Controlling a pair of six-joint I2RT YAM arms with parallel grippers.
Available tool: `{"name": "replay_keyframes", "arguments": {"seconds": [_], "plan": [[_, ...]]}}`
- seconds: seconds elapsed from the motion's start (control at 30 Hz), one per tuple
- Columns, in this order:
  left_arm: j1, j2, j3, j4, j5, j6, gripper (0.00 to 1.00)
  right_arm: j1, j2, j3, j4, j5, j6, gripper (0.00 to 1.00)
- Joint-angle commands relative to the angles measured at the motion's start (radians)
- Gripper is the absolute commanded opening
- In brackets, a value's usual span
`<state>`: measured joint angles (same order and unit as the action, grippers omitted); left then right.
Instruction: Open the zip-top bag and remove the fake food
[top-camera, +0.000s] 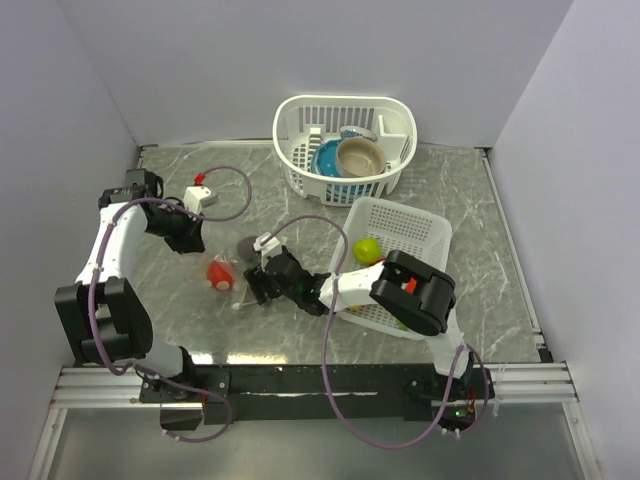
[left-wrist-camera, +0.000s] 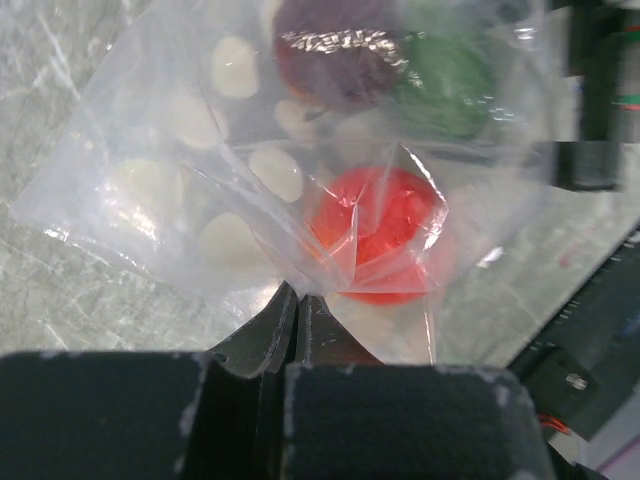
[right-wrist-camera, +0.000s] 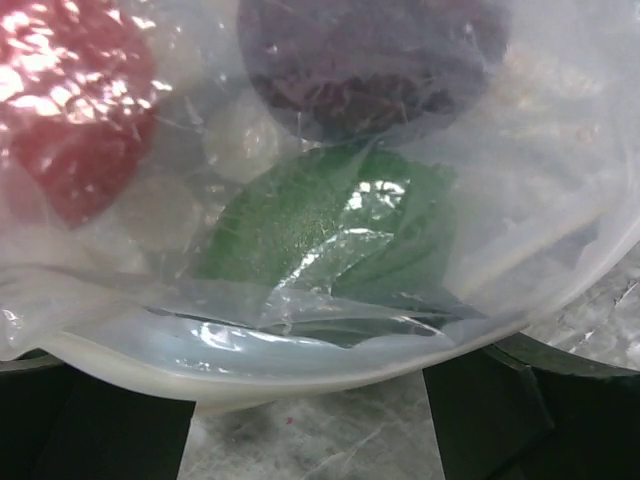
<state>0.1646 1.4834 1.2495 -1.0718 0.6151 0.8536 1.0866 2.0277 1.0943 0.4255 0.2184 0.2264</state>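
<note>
The zip-top bag (left-wrist-camera: 150, 170) is lying on the marble-patterned bench (top-camera: 480, 220), left of centre in the top view, between the two claws. Its clear plastic with white dots is pinched at the near edge by the left claw (left-wrist-camera: 298, 310), whose fingers (left-wrist-camera: 265, 335) are pressed together at the bottom of the left wrist view. The right claw (right-wrist-camera: 300, 415) is spread wide, and the bag's thick rim is laid across just above its two fingers (right-wrist-camera: 100, 440). Inside the bag, fake food (left-wrist-camera: 375, 225) is enclosed: a red piece (right-wrist-camera: 70, 110), a dark purple piece (left-wrist-camera: 340, 50) and a green piece (left-wrist-camera: 445, 85). Further right, a lime-green fruit (top-camera: 367, 249) is kept in a white basket (top-camera: 425, 228). At the upper centre, a second basket (top-camera: 340, 99) is filled with a blue bowl (top-camera: 328, 160) and a tan bowl (top-camera: 360, 155).
</note>
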Motion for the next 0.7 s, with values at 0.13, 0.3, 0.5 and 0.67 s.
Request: {"name": "replay_keyframes", "arguments": {"seconds": [0.13, 0.3, 0.5, 0.67], "plan": [[-0.008, -0.034, 0.084, -0.096, 0.029, -0.005, 0.02, -0.005, -0.134, -0.09, 0.036, -0.002, 0.054, 0.71], [-0.042, -0.06, -0.06, 0.096, -0.121, -0.066, 0.01, 0.002, -0.265, -0.08, -0.171, 0.032, 0.086, 0.65], [-0.071, -0.074, -0.196, 0.237, -0.31, -0.061, 0.01, 0.004, -0.493, -0.22, -0.249, 0.021, 0.106, 0.66], [-0.102, -0.084, -0.161, 0.23, -0.313, -0.071, 0.01, 0.002, -0.619, -0.278, -0.313, 0.056, 0.119, 0.68]]}}
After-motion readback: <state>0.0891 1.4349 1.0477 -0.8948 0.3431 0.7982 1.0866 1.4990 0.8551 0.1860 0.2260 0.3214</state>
